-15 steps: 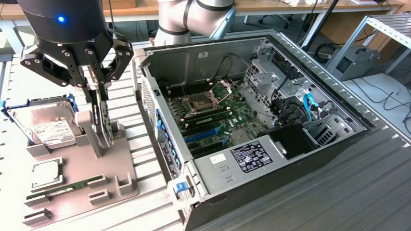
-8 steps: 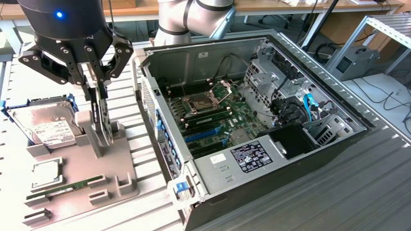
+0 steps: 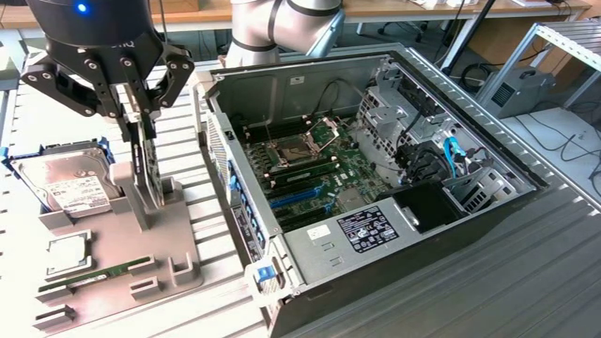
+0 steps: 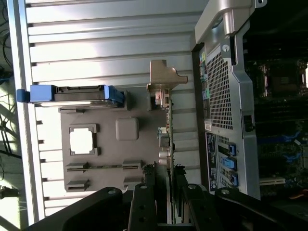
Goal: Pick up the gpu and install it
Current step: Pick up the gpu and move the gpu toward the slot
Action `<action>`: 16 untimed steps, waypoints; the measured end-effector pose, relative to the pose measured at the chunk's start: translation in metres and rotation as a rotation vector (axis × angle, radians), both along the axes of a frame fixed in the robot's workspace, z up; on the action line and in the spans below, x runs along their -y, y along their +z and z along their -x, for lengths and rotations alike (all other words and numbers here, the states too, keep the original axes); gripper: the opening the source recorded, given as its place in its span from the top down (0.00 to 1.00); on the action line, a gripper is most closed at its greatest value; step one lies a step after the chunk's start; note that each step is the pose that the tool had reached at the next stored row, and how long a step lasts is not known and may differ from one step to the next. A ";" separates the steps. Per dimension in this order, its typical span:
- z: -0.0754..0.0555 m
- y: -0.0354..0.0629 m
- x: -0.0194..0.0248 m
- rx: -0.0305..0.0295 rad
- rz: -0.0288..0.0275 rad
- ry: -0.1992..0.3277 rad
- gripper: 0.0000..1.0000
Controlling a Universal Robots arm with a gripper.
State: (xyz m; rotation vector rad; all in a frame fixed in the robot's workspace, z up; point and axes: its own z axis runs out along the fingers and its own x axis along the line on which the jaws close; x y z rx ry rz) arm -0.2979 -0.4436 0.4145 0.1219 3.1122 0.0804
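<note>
The gripper [image 3: 143,113] hangs in the upper left of the exterior view. Its black fingers [image 3: 131,105] are closed down onto the top edge of the gpu [image 3: 146,169], one on each face. In the wrist view the gripper [image 4: 168,169] straddles the same thin card [image 4: 168,122] edge-on, with no gap visible on either side. The gpu hangs upright from the fingers above the grey holder tray [image 3: 122,239]. It seems already lifted out of its slot, though the foot of the card is hard to make out.

At the far left of the exterior view, a silver hard drive [image 3: 61,184] with a white label leans in a blue caddy at the tray's back edge. In front of it, toward the lower left, a square silvery chip [image 3: 67,252] lies flat in its own recess. A slim green memory stick [image 3: 94,273] stands on its edge in a groove just beside the chip. The wrist view shows the tray [image 4: 110,159] with the hard drive [image 4: 72,94], the chip [image 4: 82,141] and the memory stick [image 4: 106,167], all apart from the gpu.

Just right of the tray, in the middle of the exterior view, an open computer case [image 3: 272,88] lies on its side on the ribbed metal counter [image 3: 526,282]. Inside it is the green motherboard [image 3: 348,176], with the processor socket [image 3: 291,149] toward the back. Blue expansion slots [image 3: 298,197] lie nearer the front. Further right a light blue cable [image 3: 451,158] runs past the drive cage, above a black box [image 3: 427,204].
</note>
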 end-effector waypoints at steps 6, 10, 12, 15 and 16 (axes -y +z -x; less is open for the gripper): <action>0.000 0.0033 0.0000 0.0000 0.0000 0.000 0.73; 0.000 0.0052 0.0000 -0.0001 0.0000 0.000 0.73; 0.000 0.0069 0.0000 0.0000 0.0000 0.000 0.73; 0.000 0.0088 0.0000 0.0000 0.0001 0.000 0.73; 0.000 0.0095 0.0000 0.0000 0.0001 0.000 0.73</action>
